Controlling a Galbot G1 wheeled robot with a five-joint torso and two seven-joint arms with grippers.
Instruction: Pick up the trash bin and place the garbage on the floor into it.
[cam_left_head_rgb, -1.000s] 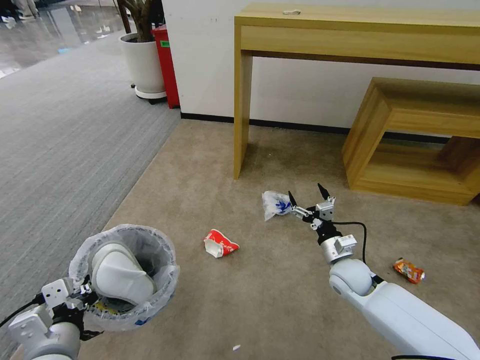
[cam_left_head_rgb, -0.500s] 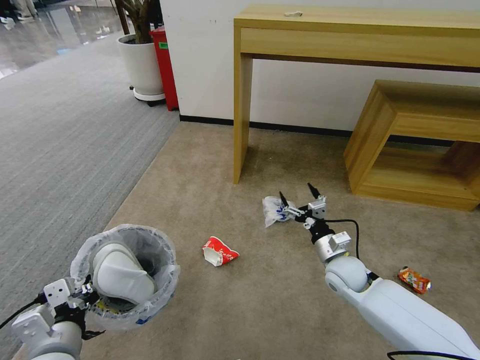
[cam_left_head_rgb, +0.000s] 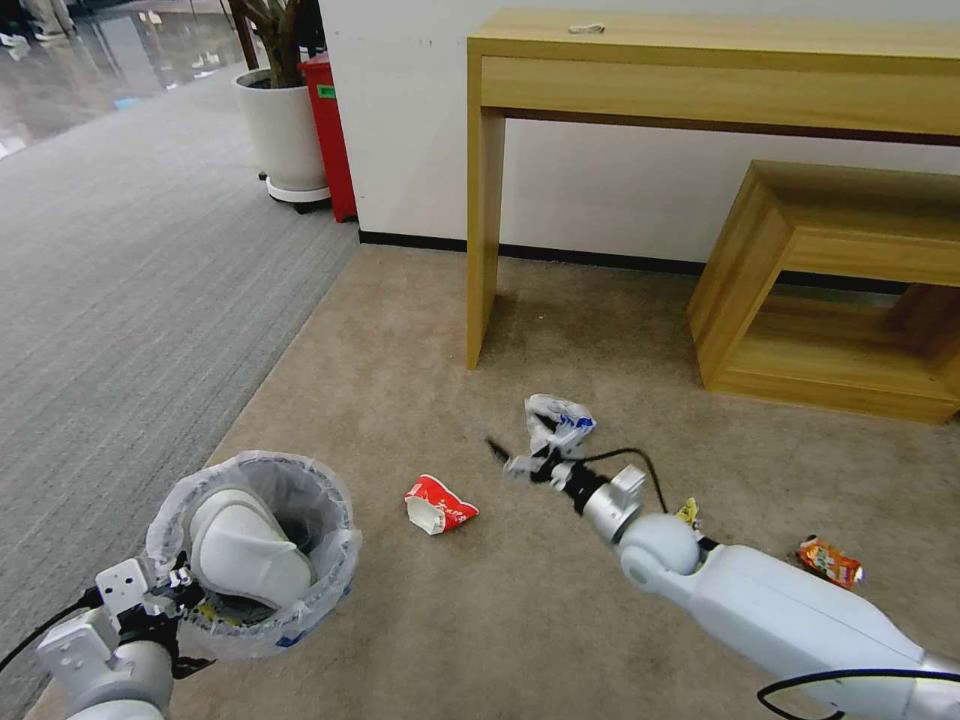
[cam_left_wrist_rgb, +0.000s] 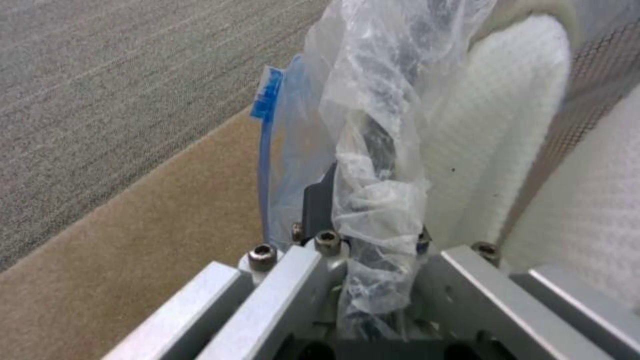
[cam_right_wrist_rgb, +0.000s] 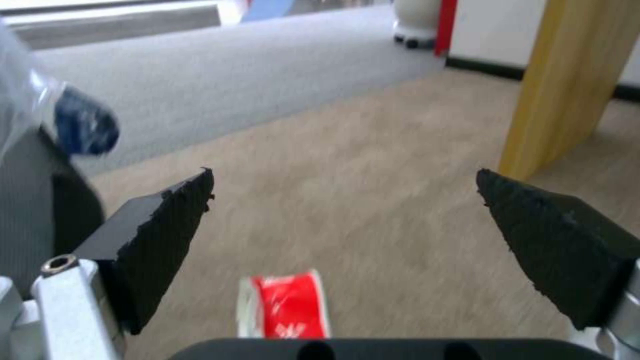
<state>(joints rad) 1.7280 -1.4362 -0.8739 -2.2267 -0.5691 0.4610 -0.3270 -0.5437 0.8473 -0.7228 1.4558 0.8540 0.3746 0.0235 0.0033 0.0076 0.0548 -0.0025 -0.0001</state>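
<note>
Part done: left gripper (cam_left_head_rgb: 170, 590) clamps the bin (cam_left_head_rgb: 255, 555) holding a slipper (cam_left_head_rgb: 245, 550); right gripper (cam_right_wrist_rgb: 343, 210), spread empty, leaves cup (cam_left_head_rgb: 440, 503), bag (cam_left_head_rgb: 560, 418) at twelve o'clock and wrapper (cam_left_head_rgb: 830, 562) on the carpet (cam_left_head_rgb: 420, 330).

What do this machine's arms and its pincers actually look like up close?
Both arms are smooth white shells ending in silver metal wrists with a loose black cable. The right gripper has two black, wedge-shaped pointed fingers on silver mounts. The left gripper shows brushed aluminium blocks studded with hex bolts.
</note>
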